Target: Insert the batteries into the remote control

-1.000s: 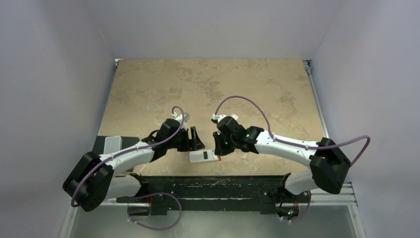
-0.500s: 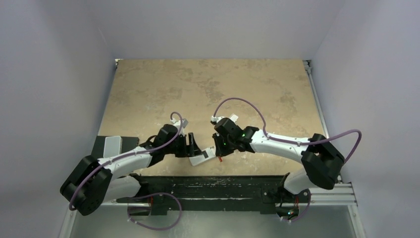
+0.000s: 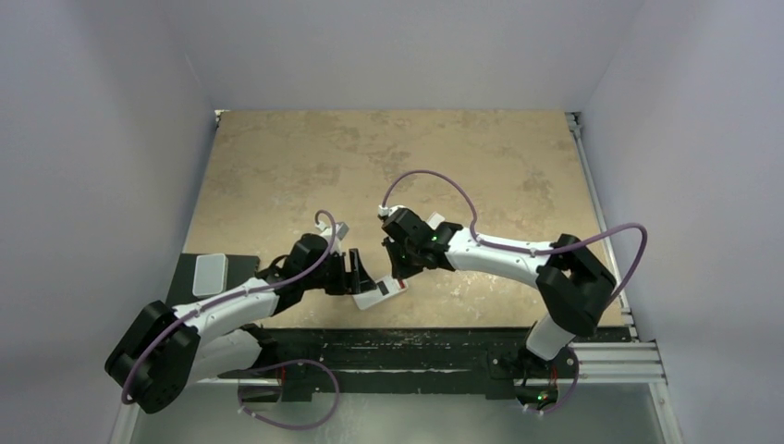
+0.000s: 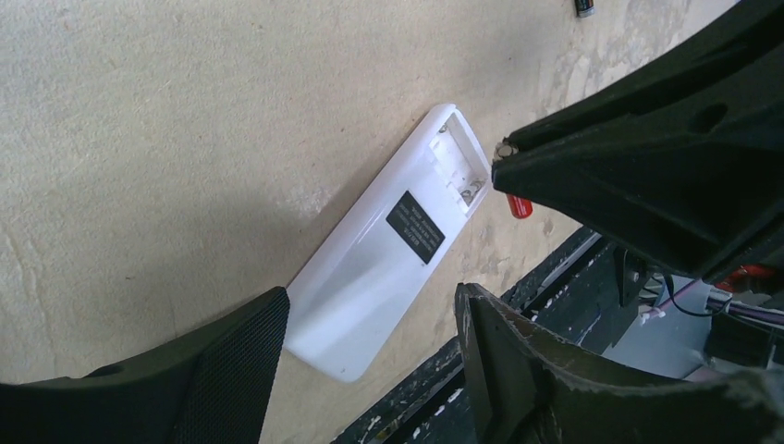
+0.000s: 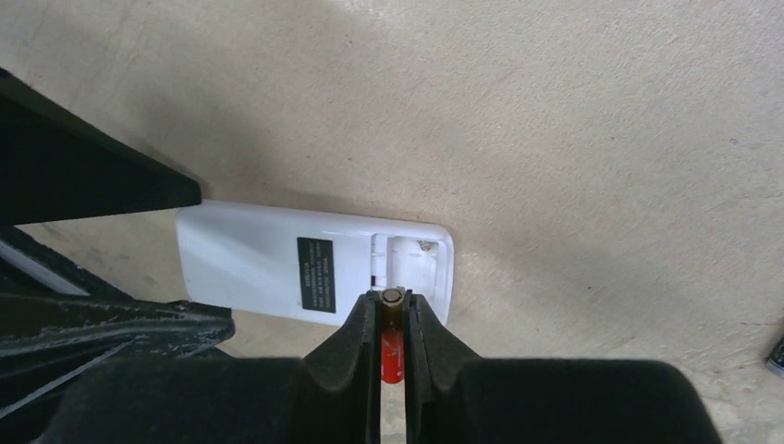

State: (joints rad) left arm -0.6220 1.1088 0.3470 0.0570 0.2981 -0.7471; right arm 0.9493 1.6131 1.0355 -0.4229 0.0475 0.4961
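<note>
The right gripper [image 5: 392, 310] pinches a slim reddish-orange battery [image 5: 392, 356] between narrow jaws, just short of the open bay [image 5: 413, 264] in the white rectangular plastic remote control [image 5: 268, 264] lying back-up ahead. I'd line the battery along the bay before pressing. The left gripper [image 4: 370, 347] reaches in low, its wide, empty jaws straddling the remote's far end.

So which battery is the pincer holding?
The reddish-orange battery, squeezed in the right pincer; the dark battery lies loose on the table.
</note>
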